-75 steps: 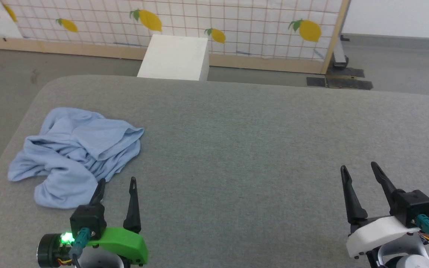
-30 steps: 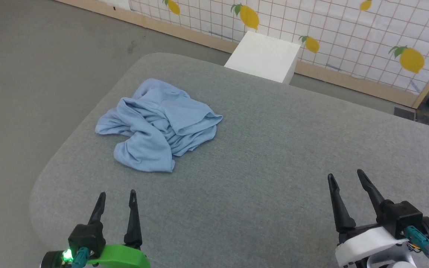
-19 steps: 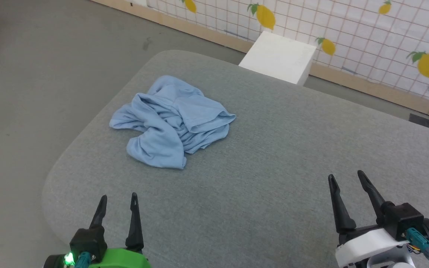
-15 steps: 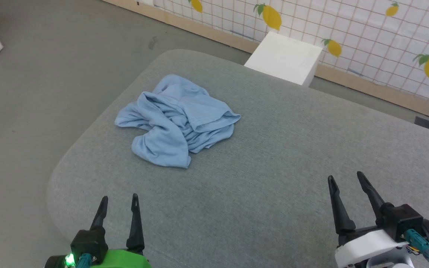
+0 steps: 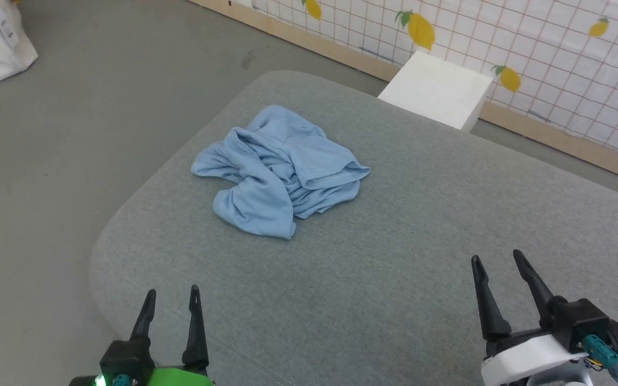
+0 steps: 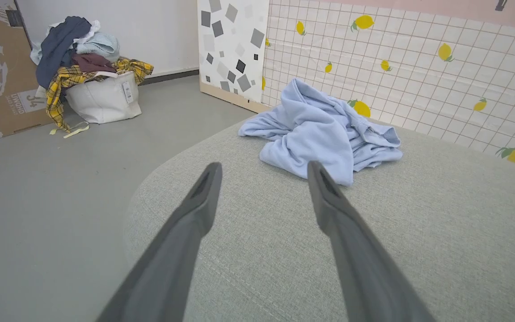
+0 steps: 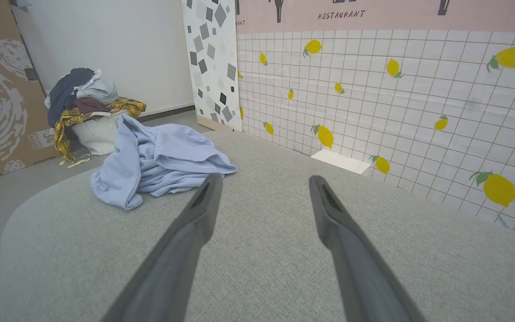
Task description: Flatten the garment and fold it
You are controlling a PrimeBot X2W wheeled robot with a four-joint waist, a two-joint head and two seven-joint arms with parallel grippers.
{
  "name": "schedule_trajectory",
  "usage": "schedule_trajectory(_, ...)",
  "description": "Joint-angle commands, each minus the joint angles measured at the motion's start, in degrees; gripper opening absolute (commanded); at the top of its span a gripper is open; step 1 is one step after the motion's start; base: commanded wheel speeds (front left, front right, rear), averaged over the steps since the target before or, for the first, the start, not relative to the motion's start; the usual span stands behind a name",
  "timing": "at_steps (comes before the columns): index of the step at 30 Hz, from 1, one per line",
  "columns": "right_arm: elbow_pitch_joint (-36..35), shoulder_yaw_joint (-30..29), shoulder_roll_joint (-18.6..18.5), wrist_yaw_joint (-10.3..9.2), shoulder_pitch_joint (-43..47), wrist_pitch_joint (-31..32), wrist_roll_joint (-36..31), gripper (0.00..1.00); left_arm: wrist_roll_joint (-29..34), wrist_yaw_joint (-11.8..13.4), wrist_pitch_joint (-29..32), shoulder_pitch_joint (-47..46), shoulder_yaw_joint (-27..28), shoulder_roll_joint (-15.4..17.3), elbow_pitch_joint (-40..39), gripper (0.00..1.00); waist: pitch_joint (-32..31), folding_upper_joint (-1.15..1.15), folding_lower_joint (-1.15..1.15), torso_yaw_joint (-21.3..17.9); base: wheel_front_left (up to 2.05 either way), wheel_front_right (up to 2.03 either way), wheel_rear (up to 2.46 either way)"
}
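Light blue soft cotton garment lies in a crumpled heap on the far-left part of the grey fabric-covered desk, near its rounded corner and inside the edge. It is bunched, with deep folds and layers overlapping. One smooth lobe points toward the robot, and a stitched hem edge shows on the side facing the desk's middle. Collar, logo and button can't be made out, so they're probably buried in the folds. The fabric looks thin, limp and matte, and should drape and drag easily.

Step, as I judge it: the very start, approach before flattening. Nothing is grasped, and no flattening or folding is done yet.

Left hand has a green body and two long dark fingers spread apart, holding nothing. It hovers over the near-left desk edge, short of the garment, with the near lobe ahead of it in the left wrist view. Right hand has a white body, its fingers likewise parted and holding nothing. It sits at the near right, well apart from the garment.

Next move likely calls for reaching the left hand forward and slightly right, the right hand forward and left, pinching two separate edges (hem or shoulder, if findable), then lifting and spreading. Picking single layers out of this bunch looks tricky.

The desk top is a woven, slightly fuzzy textile with some grip. Beyond it are a white rectangular box, a tiled lemon-print wall panel, smooth grey floor, and a white bag heaped with mixed clothes.
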Motion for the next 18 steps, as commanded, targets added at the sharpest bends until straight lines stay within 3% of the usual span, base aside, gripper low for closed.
schedule_trajectory(1, 0.32, 0.03, 0.04, -0.1, 0.46, -0.73, 0.57, 1.0, -0.29, 0.53, -0.7, 0.81, -0.06, -0.32, 0.3, 1.0, 0.03, 0.0, 0.0, 0.63, 0.0, 0.0, 0.0)
schedule_trajectory(16, 0.67, -0.06, 0.04, -0.1, 0.59, -1.05, 0.74, 1.0, -0.57, 0.34, -1.02, 0.79, -0.01, -0.33, 0.72, 1.0, -0.08, 0.0, 0.0, 1.46, 0.0, 0.0, 0.0)
schedule_trajectory(18, 0.6, -0.13, 0.04, -0.1, 0.56, -1.05, 0.72, 1.0, -1.35, -1.13, -1.02, 0.02, -0.35, -0.21, 1.16, 1.0, 0.06, 0.0, 0.0, 1.5, 0.0, 0.0, 0.0)
